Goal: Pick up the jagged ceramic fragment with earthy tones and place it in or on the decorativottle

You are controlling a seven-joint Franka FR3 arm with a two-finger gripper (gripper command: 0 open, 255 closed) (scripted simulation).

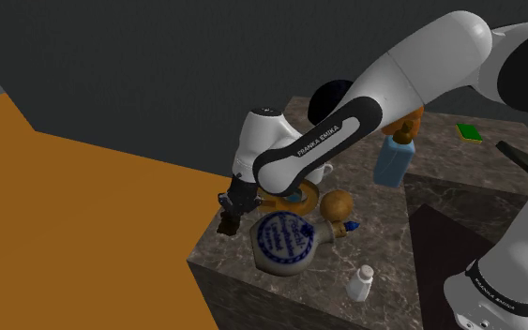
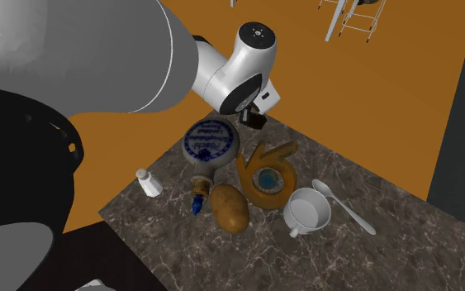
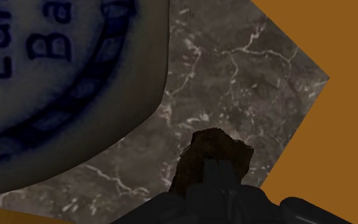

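Pincer [image 3: 217, 172] clenched on shard [image 3: 225, 147], over worktop [image 3: 234, 70] corner. Bottle [image 3: 63, 83] lies flat just beside it. I'd carry sideways over its broad face, lower close, then release gently.

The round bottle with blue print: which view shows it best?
The shoulder view: the bottle shows body, neck and stopper. The second exterior view has the arm over its far edge. The wrist view gives part of its printed face, beside the fragment that the gripper holds.
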